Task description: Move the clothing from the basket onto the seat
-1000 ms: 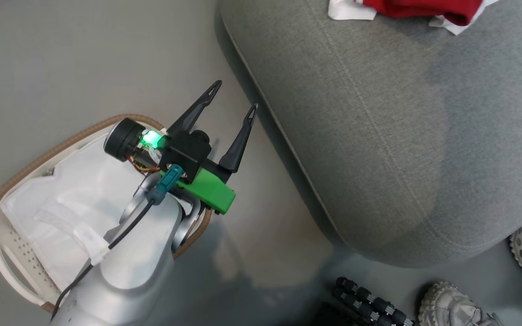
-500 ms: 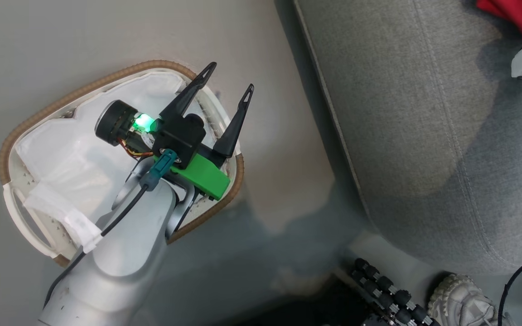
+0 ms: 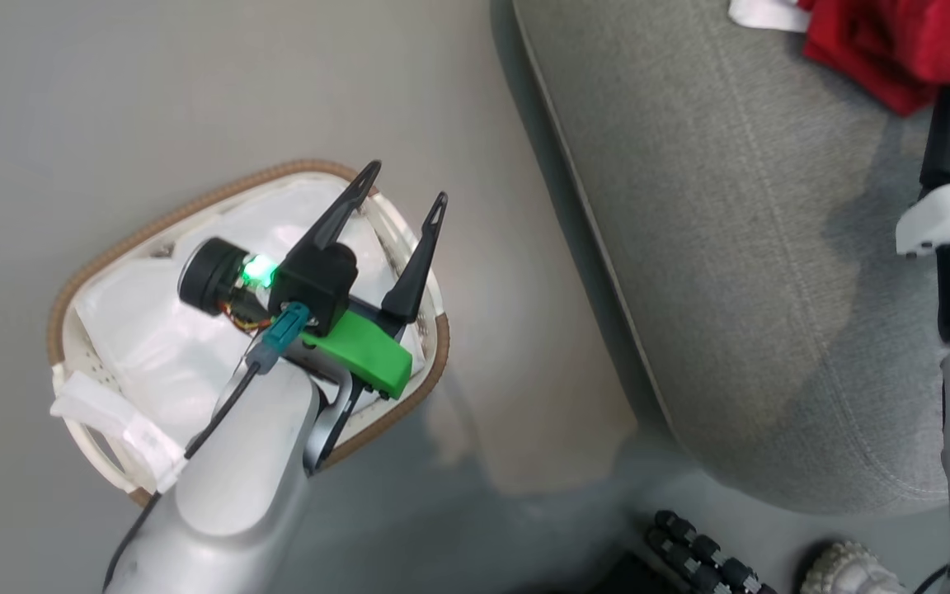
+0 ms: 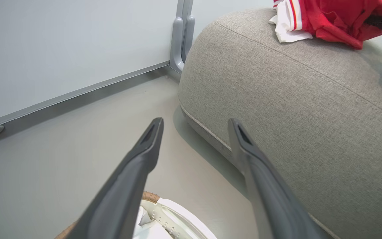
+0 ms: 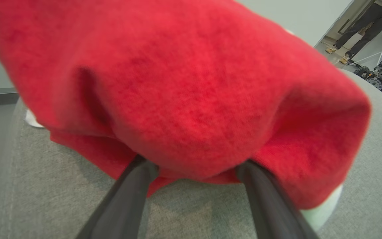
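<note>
The right jaws are standing wide apart, their smooth dark fingers (image 5: 128,196) running in under the clothing (image 5: 184,83). Its soft, fuzzy red bulk is draping over the tips and hiding them, and no pinch is showing. The heap is lying dead ahead of these jaws, its long axis running across them, on the coarse grey weave of the seat (image 5: 61,199). The left jaws are hanging open and empty, well apart from the cloth. Beneath them the lattice basket (image 3: 195,200) is holding its crumpled white liner (image 3: 153,330), with no red in the part that shows. The right arm is probably the one to pull clear.
</note>
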`<state>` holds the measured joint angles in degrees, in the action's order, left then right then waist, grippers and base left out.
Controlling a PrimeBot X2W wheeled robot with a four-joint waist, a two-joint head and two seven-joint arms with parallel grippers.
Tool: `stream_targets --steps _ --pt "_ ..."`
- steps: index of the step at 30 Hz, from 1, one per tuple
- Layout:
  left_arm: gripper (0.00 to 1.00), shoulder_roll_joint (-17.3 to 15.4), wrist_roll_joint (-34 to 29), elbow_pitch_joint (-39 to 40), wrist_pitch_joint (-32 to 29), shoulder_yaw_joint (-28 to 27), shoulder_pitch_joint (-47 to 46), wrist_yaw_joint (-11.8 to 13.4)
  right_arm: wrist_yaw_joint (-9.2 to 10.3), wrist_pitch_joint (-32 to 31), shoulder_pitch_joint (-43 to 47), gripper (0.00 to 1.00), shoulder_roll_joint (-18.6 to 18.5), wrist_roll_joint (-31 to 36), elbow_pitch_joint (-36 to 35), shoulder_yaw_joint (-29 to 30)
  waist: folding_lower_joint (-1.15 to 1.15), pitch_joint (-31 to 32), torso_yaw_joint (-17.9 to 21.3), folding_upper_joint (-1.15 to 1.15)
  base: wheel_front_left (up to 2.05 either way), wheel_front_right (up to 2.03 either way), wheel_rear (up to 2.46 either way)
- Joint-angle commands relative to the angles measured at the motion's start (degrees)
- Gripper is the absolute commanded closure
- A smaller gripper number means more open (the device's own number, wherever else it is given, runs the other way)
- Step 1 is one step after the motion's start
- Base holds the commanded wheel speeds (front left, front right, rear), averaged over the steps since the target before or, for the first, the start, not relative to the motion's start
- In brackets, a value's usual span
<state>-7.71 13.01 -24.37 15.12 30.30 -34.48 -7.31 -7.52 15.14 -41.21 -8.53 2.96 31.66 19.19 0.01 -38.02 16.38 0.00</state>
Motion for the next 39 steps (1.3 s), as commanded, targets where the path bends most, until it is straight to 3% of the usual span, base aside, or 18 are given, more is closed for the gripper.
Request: stream_targets --steps 1,16,27,39 --pt "0.00 0.4 0.3 -0.2 0.0 -0.8 1.8 0.1 0.06 0.0 2.3 0.00 -0.4 -0.4 -0.7 -0.1 -0.01 6.2 0.2 0.00 0.00 0.00 0.00" --pt "0.00 3.7 0.6 -1.5 0.0 -9.2 13.7 0.9 0.06 0.0 16.8 0.00 0.9 -4.1 -6.0 -4.3 -0.01 20.8 -3.8 0.00 0.00 0.00 0.00" --pt "0.00 4.3 -0.7 -0.4 0.1 -19.0 18.9 2.1 0.06 0.0 19.9 0.00 4.9 -6.9 -10.9 -12.2 -0.01 24.9 -8.9 0.00 0.00 0.00 0.00" --pt "0.00 4.7 -1.9 0.6 0.0 -28.0 22.9 3.9 0.06 0.0 20.6 0.00 5.5 -11.3 -11.9 -19.2 -0.01 28.3 -15.5 0.00 0.00 0.00 0.00"
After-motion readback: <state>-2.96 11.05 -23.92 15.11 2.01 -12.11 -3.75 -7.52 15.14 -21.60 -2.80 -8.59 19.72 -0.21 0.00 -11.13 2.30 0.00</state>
